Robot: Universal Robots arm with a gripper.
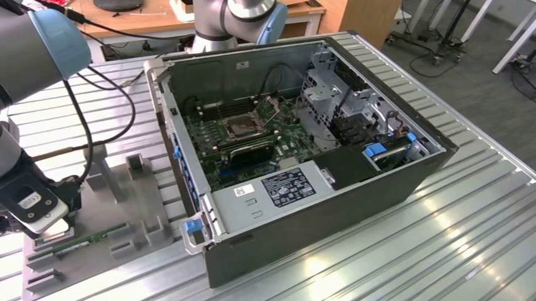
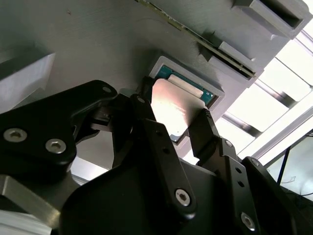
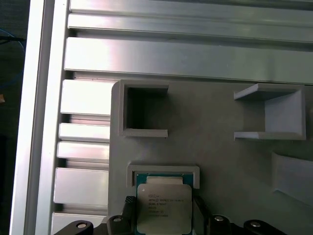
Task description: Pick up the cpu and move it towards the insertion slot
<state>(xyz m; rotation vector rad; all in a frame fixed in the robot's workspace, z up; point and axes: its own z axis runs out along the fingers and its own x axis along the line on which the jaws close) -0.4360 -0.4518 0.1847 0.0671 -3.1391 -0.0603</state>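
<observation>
My pincer [image 2: 174, 112] holds the cpu [image 2: 177, 100] by two edges, in its grey holder [image 2: 215, 90]; I'd lift it straight up, slow and flat.

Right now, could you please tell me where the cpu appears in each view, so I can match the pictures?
Exterior view: partly visible just below the gripper, at the exterior view's lower left.
Second wrist view: the cpu at the claw, by the raised pocket frame.
First wrist view: the cpu near the hollow grey block.
Shared landmark: the grey fixture plate.
</observation>
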